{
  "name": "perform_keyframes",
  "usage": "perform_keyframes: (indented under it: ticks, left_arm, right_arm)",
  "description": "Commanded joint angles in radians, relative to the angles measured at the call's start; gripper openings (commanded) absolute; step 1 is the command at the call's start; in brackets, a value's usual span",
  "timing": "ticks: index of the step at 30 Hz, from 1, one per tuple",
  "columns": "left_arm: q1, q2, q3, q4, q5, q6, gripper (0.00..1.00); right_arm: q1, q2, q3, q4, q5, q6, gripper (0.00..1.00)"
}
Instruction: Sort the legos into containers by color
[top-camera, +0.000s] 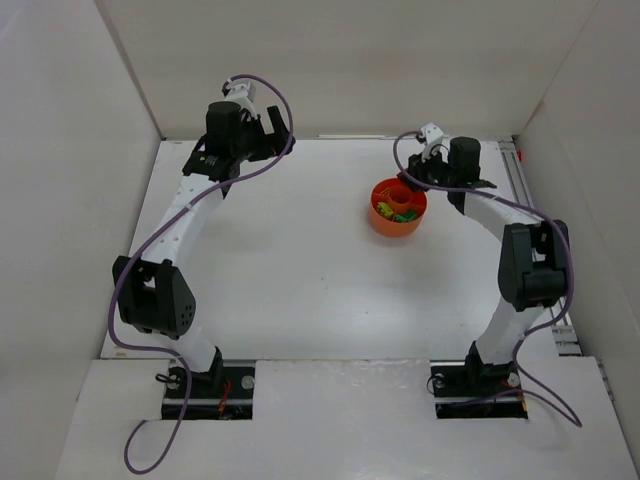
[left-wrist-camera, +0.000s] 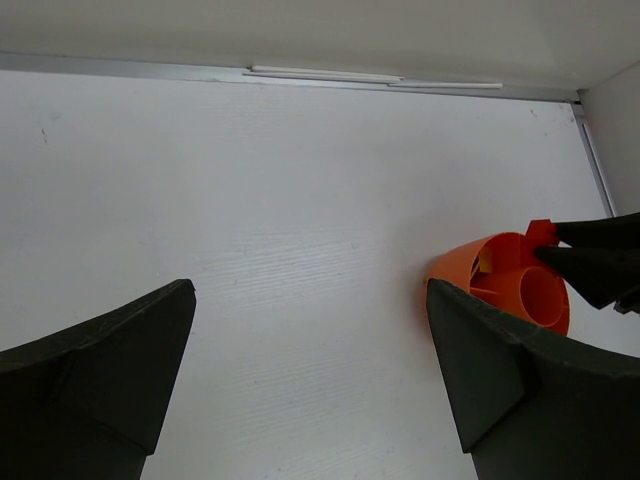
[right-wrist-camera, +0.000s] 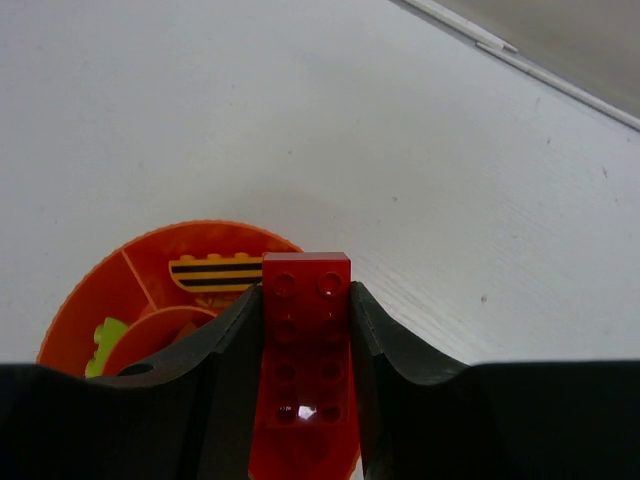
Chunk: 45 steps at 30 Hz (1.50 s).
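The orange bowl (top-camera: 398, 222) stands on the table right of centre, with lime, green and yellow legos (top-camera: 402, 211) in its compartments. My right gripper (top-camera: 405, 180) hangs over the bowl's far rim, shut on a long red brick (right-wrist-camera: 305, 350). In the right wrist view the gripper (right-wrist-camera: 305, 295) holds the brick by its long sides above the bowl (right-wrist-camera: 160, 270), where a yellow black-striped brick (right-wrist-camera: 215, 272) and a lime piece (right-wrist-camera: 105, 340) lie. My left gripper (top-camera: 272, 132) is open at the far left; its wrist view shows empty fingers (left-wrist-camera: 100, 380) and the bowl (left-wrist-camera: 505, 285) beyond.
White walls close in the table on the left, back and right. A metal strip (left-wrist-camera: 320, 74) runs along the back edge. In the left wrist view the red brick (left-wrist-camera: 540, 233) and the right gripper's dark fingers (left-wrist-camera: 600, 262) show above the bowl.
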Motion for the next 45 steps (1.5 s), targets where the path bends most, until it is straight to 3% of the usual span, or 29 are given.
perform_keyframes:
  ticks: [1, 13, 17, 19, 27, 42, 44, 45]
  left_arm:
    - [0.005, -0.008, 0.046, 0.022, 0.019, 0.0, 1.0]
    - [0.005, -0.008, 0.046, 0.022, 0.039, -0.009, 1.0]
    - [0.005, -0.008, 0.046, 0.022, 0.048, -0.009, 1.0]
    - [0.005, -0.008, 0.037, 0.022, 0.048, -0.009, 1.0]
    - [0.005, -0.018, 0.028, 0.022, 0.057, -0.018, 1.0]
    - [0.005, -0.027, 0.018, 0.031, 0.089, -0.036, 1.0]
    - [0.005, -0.039, 0.009, 0.031, 0.089, -0.036, 1.0]
    - [0.005, -0.05, 0.0, 0.031, 0.079, -0.036, 1.0]
  right_arm:
    - [-0.005, -0.087, -0.028, 0.067, -0.017, 0.014, 0.0]
    - [-0.014, -0.137, -0.103, 0.067, 0.013, 0.054, 0.1]
    - [-0.014, -0.147, -0.112, 0.067, 0.013, 0.075, 0.2]
    - [-0.014, -0.147, -0.112, 0.067, 0.013, 0.089, 0.29]
    - [-0.023, -0.165, -0.13, 0.058, 0.004, 0.109, 0.45]
    - [-0.06, -0.248, -0.149, 0.048, -0.016, 0.128, 0.55]
    - [-0.071, -0.271, -0.158, 0.037, -0.016, 0.137, 0.7]
    - [-0.08, -0.294, -0.158, 0.037, -0.016, 0.146, 0.99]
